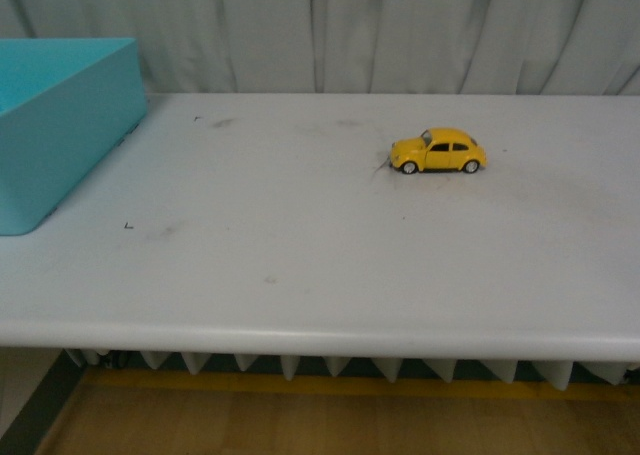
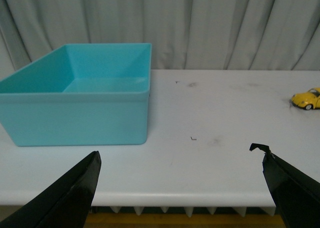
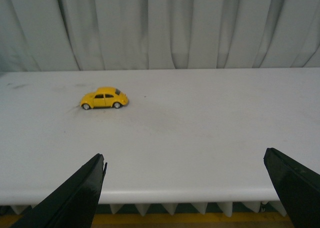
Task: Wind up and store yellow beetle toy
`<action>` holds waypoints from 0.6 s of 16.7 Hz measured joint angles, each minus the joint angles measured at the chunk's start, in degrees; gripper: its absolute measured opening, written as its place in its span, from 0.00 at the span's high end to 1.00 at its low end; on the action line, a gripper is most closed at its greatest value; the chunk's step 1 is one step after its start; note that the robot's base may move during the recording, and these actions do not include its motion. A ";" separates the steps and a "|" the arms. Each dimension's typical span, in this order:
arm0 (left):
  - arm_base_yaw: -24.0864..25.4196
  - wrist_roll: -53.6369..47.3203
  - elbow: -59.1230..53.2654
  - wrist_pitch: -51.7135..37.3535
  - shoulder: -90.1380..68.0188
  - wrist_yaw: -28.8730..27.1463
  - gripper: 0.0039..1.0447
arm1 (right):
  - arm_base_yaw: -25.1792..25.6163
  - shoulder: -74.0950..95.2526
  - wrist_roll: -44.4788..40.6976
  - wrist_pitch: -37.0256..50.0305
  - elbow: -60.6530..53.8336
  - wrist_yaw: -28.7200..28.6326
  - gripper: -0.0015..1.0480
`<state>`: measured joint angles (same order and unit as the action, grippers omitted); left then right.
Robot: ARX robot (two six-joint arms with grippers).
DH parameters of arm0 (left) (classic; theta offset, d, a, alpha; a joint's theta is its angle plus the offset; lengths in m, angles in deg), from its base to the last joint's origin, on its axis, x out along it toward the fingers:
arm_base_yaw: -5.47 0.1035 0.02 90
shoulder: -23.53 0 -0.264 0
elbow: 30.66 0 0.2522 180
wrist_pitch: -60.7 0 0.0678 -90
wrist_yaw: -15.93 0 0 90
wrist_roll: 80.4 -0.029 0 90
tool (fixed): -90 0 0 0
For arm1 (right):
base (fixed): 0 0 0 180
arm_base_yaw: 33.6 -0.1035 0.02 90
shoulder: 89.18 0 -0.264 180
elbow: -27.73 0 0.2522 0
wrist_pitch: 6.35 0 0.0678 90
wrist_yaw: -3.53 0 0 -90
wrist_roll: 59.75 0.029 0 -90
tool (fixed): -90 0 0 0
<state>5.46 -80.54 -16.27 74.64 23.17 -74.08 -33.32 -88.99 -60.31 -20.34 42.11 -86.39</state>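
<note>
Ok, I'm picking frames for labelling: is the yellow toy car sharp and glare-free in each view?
Front view: small glossy yellow beetle toy slightly soft, no glare. Left wrist view: cropped at the frame edge. Right wrist view: whole, soft, evenly lit.

Yellow toy, white table, turquoise bin: that is most of the colour on my screens.

On my front feed the yellow beetle toy (image 1: pixel 438 151) is glossy yellow with dark windows and black wheels with silver hubs. The table (image 1: pixel 300 265) reads plain white, mottled with faint grey smudges and a few tiny dark marks. The bin (image 1: pixel 70 125) is a flat, even turquoise inside and out. The curtain (image 1: pixel 400 35) is pale grey-white, striped only by the shadows of its folds. Under the table edge I see a white sawtooth fringe (image 1: pixel 293 359), a yellow strip (image 1: pixel 350 385) and brown wood-grain floor (image 1: pixel 300 425). The left gripper (image 2: pixel 177 153) and right gripper (image 3: pixel 185 155) are both black.
</note>
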 joint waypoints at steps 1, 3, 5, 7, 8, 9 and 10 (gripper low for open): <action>0.00 0.02 0.00 0.00 0.00 0.00 0.06 | 0.00 0.00 0.04 -0.09 0.00 -0.07 0.06; 0.00 0.07 0.00 0.00 0.00 -0.04 0.06 | 0.00 0.02 0.04 -0.02 0.00 -0.02 0.06; 0.00 0.17 0.00 0.02 0.00 -0.07 0.06 | 0.00 0.00 0.04 0.07 0.00 -0.07 0.06; 0.00 0.13 0.00 -0.24 0.00 -0.02 0.06 | 0.00 0.02 0.11 0.31 0.00 -0.07 0.06; 0.00 0.11 0.00 -0.15 0.00 -0.02 0.06 | 0.00 0.02 0.13 0.26 0.00 -0.07 0.06; 0.00 0.11 0.00 -0.31 0.00 0.00 0.06 | 0.00 0.00 0.11 0.15 0.00 -0.07 0.06; 0.00 0.13 0.00 -0.07 0.00 -0.04 0.06 | 0.00 0.02 0.11 -0.04 0.00 -0.04 0.06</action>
<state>5.46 -80.41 -16.27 74.58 23.17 -74.13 -33.32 -88.97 -60.20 -20.38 42.11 -86.43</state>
